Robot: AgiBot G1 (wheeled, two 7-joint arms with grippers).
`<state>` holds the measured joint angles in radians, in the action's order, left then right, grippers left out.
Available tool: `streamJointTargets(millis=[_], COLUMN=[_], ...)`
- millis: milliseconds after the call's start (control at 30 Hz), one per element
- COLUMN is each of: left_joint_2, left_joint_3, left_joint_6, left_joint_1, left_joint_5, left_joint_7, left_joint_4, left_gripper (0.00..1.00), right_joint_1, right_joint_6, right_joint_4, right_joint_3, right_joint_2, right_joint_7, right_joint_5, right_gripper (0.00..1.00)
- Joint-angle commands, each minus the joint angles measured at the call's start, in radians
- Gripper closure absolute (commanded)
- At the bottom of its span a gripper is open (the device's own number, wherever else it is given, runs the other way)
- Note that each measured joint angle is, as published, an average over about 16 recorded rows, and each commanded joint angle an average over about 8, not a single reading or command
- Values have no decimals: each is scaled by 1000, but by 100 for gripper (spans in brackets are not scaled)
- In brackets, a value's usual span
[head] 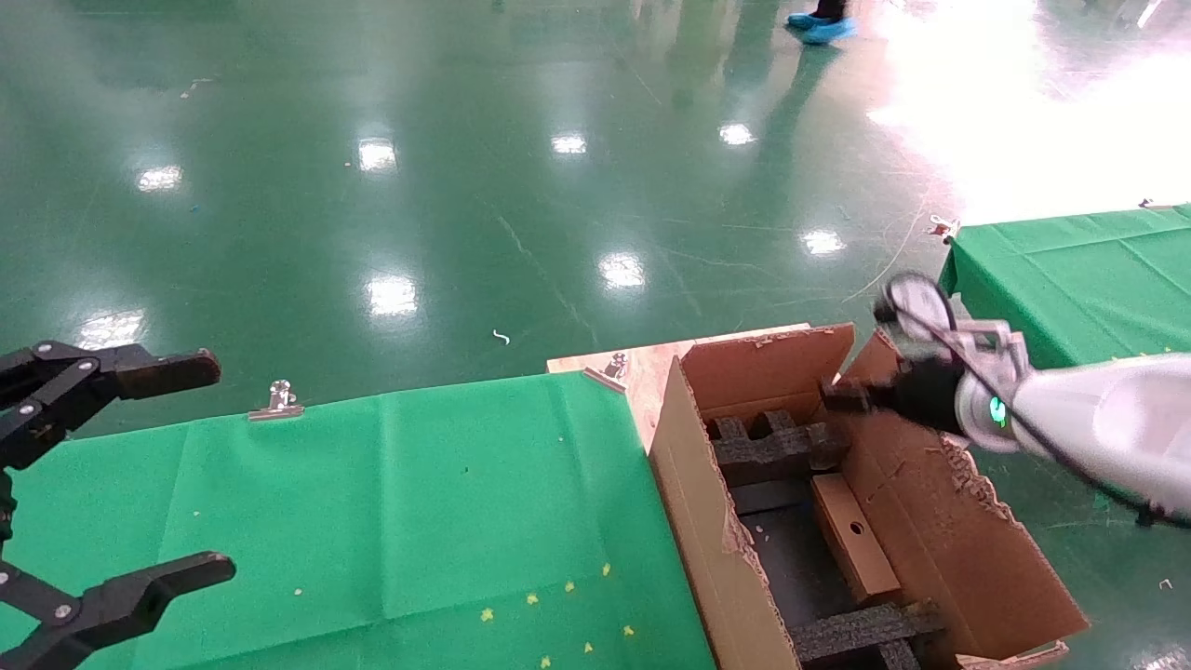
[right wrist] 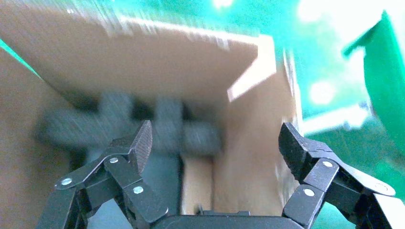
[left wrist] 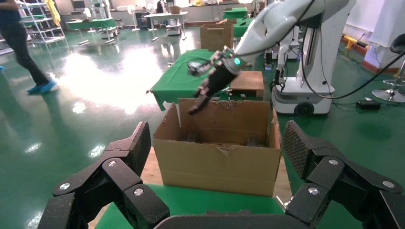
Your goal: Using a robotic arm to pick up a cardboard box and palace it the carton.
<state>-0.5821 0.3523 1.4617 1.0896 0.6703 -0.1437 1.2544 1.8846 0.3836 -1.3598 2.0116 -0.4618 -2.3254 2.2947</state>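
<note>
The large brown carton [head: 689, 484] stands open on the end of the green table, with black foam blocks [head: 772, 447] inside. The small flat cardboard box [head: 854, 535] with a round hole lies in the carton, leaning along its right wall. It is free of any gripper. My white right arm's gripper [head: 842, 395] hangs over the carton's far end, open and empty. In the right wrist view this gripper [right wrist: 216, 143] looks down at the cardboard box [right wrist: 196, 183] and the foam. My black left gripper [head: 209, 465] stays open at the far left over the table, facing the carton [left wrist: 219, 167].
A green cloth [head: 419, 512] covers the table on the left, held by a metal clip [head: 277, 400]. A second green table [head: 1079, 270] stands to the right behind the arm. A person [left wrist: 19, 43] walks on the shiny green floor farther off.
</note>
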Motion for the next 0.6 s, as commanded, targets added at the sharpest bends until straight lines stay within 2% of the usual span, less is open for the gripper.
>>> streamJointTargets(millis=[33,333,500,600], left_joint_2=[0,0,0,0], left_joint_3=[0,0,0,0], left_joint_6=[0,0,0,0], left_joint_1=[0,0,0,0], left_joint_5=[0,0,0,0], left_joint_7=[0,0,0,0], left_joint_4=[0,0,0,0], left_gripper=[0,0,0,0], right_joint_1=[31,143,179,187], right_joint_6=[-25,-281,-411,-444], right_joint_4=[-6,-17,-19,-19], right_joint_3=[-11,70,117,127], right_joint_2=[3,-8,-3,1], right_joint_7=[19,164,182,183], right_joint_5=[-18,-218,-263,-269], right_gripper=[0,0,0,0])
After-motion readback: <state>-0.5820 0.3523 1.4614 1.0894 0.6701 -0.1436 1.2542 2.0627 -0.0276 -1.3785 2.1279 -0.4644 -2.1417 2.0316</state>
